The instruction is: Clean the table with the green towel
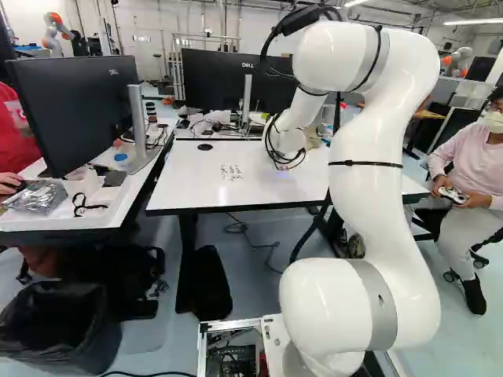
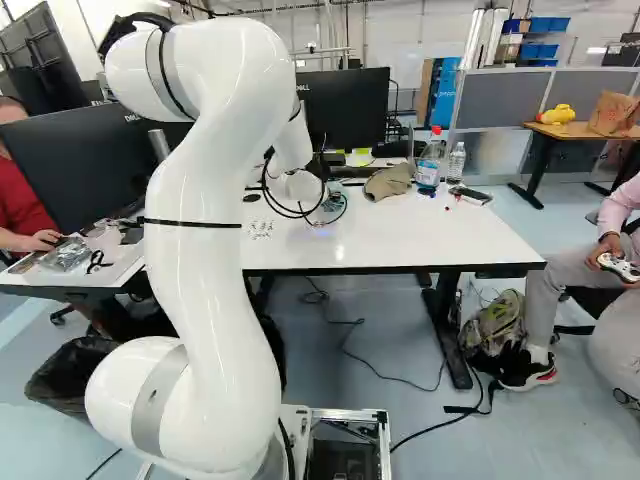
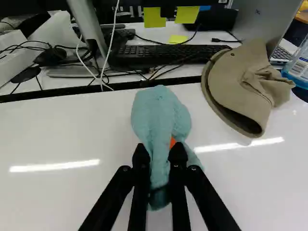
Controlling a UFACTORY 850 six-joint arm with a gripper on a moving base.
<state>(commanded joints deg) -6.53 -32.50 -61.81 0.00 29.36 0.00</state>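
White tabletop [image 3: 57, 130]; green towel [image 3: 160, 113], long axis straight ahead twd kbd [image 3: 173, 53]; claw [image 1: 284, 168] nearly closed w/ towel pinched btwn

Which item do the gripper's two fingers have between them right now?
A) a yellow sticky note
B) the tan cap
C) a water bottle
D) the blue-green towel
D: the towel is bunched between both fingers of the gripper, while the cap lies apart from them.

Pale teal towel [image 3: 156, 113], white tabletop [image 3: 62, 130], tan cap [image 3: 257, 72], yellow notes [image 3: 154, 18]
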